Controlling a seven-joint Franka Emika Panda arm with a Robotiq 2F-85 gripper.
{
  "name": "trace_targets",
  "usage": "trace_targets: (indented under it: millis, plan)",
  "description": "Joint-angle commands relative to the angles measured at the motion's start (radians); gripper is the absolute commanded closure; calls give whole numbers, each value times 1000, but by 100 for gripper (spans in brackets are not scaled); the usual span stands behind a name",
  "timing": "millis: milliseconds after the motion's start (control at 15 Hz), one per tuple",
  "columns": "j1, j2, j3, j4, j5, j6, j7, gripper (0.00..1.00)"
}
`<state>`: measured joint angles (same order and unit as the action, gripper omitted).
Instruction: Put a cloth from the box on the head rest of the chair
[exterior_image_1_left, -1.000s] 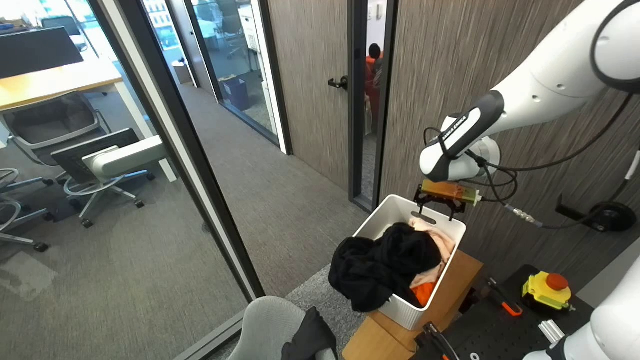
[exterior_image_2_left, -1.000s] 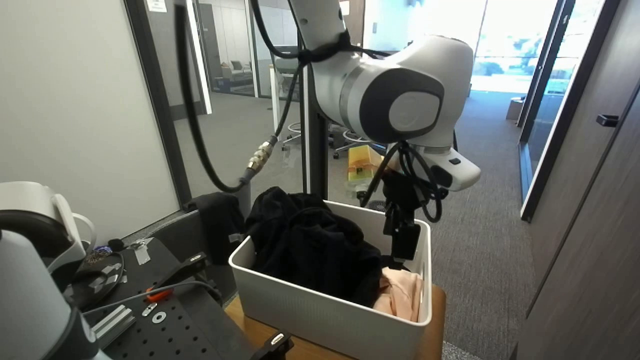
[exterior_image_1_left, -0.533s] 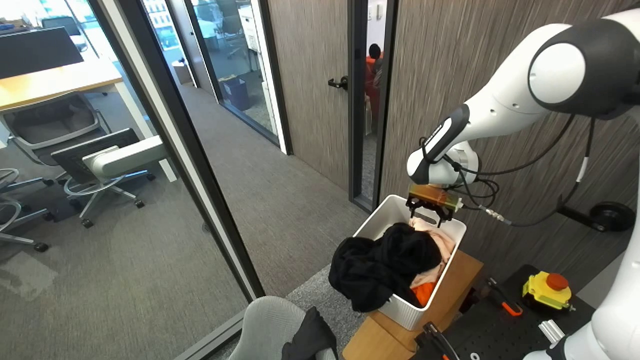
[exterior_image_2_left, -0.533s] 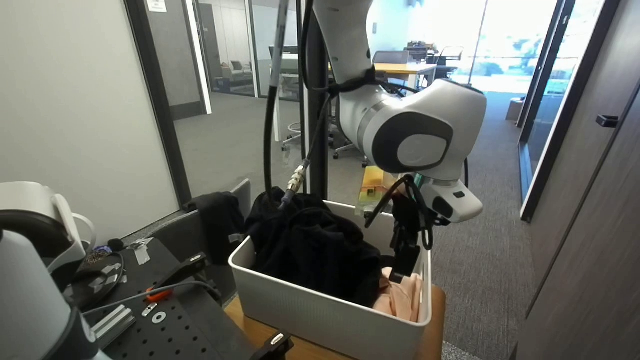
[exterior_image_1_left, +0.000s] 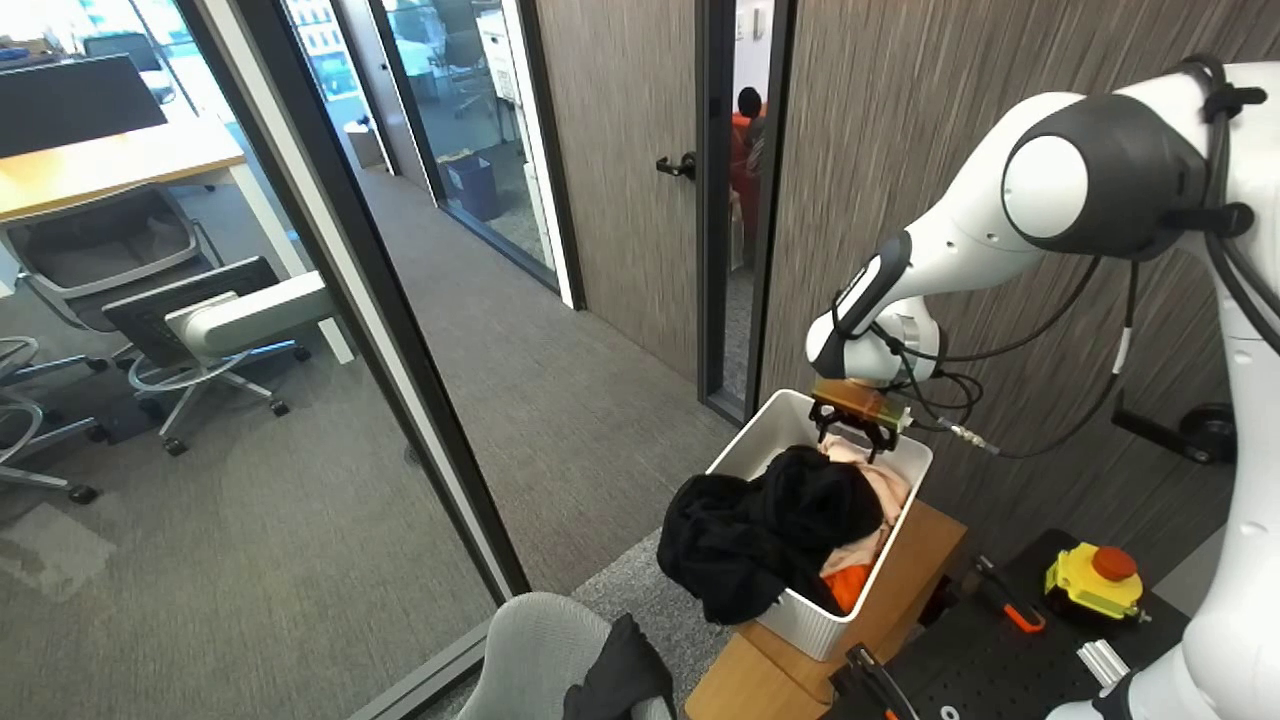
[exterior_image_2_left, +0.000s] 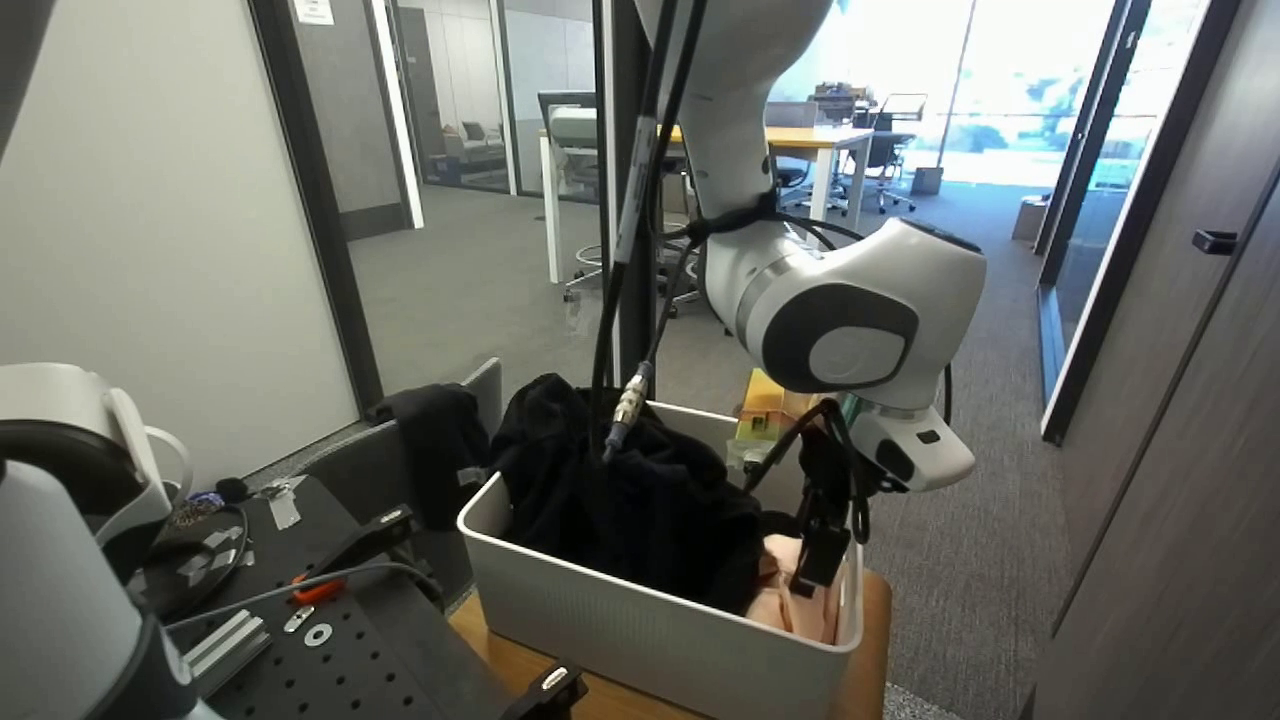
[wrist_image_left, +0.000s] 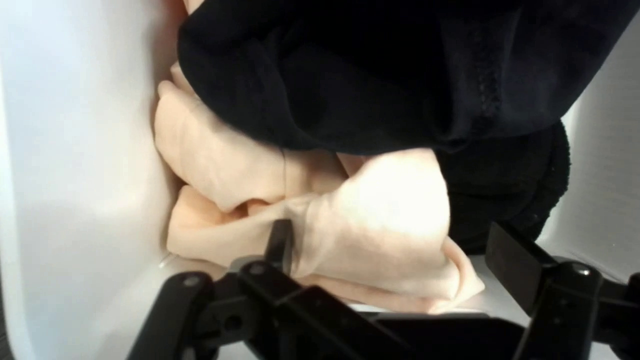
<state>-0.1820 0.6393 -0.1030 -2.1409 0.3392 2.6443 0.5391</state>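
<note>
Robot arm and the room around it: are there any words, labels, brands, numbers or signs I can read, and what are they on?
None can be read.
Robot arm: small marks, perhaps lettering, too small.
White notice at the top of an exterior view: too small, mounting unclear.
Cable: any print on its white band is too blurred.

Daylight pours through a window (exterior_image_2_left: 1030, 100) in the background of an exterior view, washing out the scene beyond and leaving a bluish sheen on the floor (exterior_image_2_left: 988, 203). Glare whitens part of a desk (exterior_image_1_left: 170, 145) in an exterior view. In the wrist view, a peach cloth (wrist_image_left: 400, 195) burns out in one patch, a black cloth (wrist_image_left: 350, 75) loses most detail to darkness, and the gripper (wrist_image_left: 388, 235) looks slightly soft.
</note>
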Motion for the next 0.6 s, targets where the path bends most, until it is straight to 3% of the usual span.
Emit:
trace_targets:
  millis: [0, 533]
  plan:
    - [10, 51, -13, 57, 31, 3, -22, 0]
    - [11, 81, -15, 87, 28, -3, -23, 0]
